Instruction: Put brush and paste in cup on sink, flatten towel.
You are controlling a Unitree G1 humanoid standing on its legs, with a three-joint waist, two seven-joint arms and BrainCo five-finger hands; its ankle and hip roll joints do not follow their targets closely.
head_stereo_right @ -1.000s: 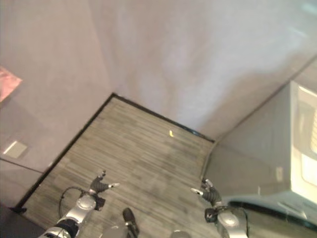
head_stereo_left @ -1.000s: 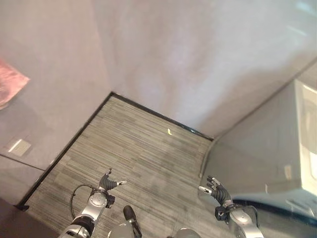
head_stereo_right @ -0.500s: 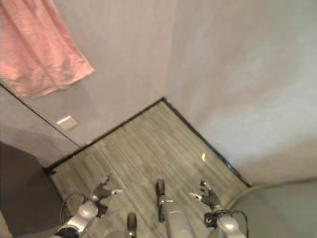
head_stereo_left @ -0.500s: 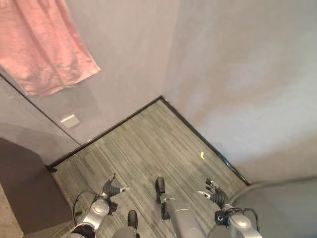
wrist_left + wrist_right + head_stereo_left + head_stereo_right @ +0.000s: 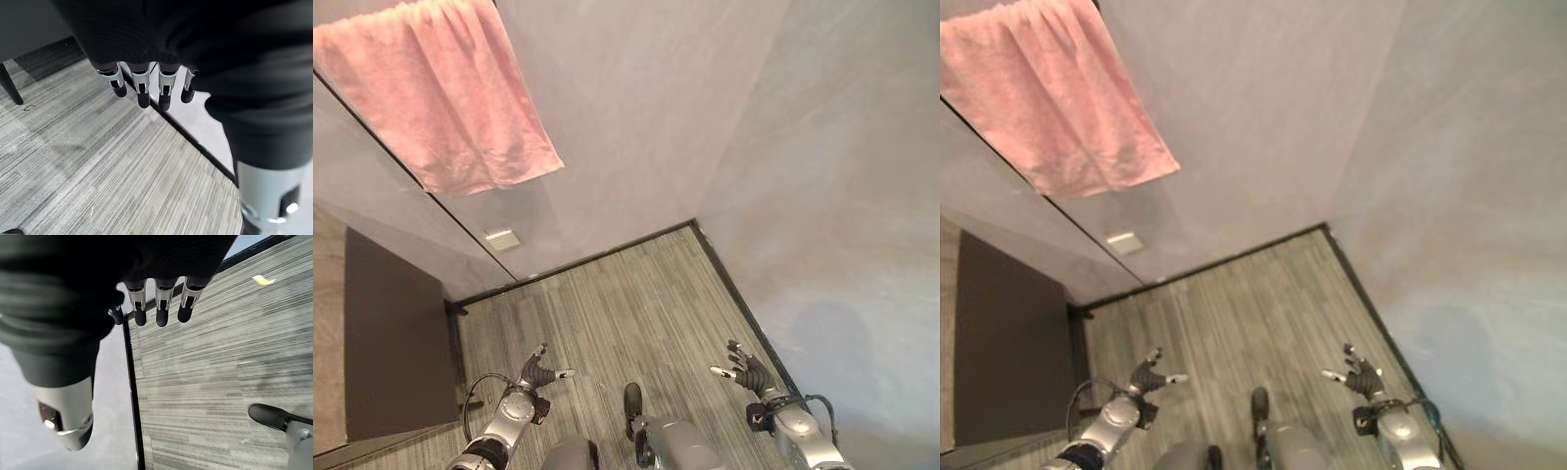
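1. Left wrist view: the left hand's fingers (image 5: pixel 143 90) hang loose and nearly straight over the striped grey floor (image 5: pixel 98 161), grasping nothing; the same left hand (image 5: pixel 540 371) sits low in the left eye view with its thumb spread.

2. Right wrist view gives the matching picture: the right hand's fingers (image 5: pixel 161 308) are relaxed and empty, with a small yellow scrap (image 5: pixel 263 280) lying on the floor well beyond them. The right hand (image 5: pixel 745 370) hangs low on the other side.

3. Both hands are probably held low and free because nothing lies within reach here.

4. Of the task's things, the pink towel (image 5: pixel 440 98) hangs on the grey wall (image 5: pixel 636 127), high up and well apart from both hands; its lower edge looks uneven, so flattening seems not yet done.

5. Brush, paste, cup and sink cannot be placed from these views.

6. A small pale plate (image 5: pixel 501 237) sits on the wall below the towel; no writing can be read anywhere.
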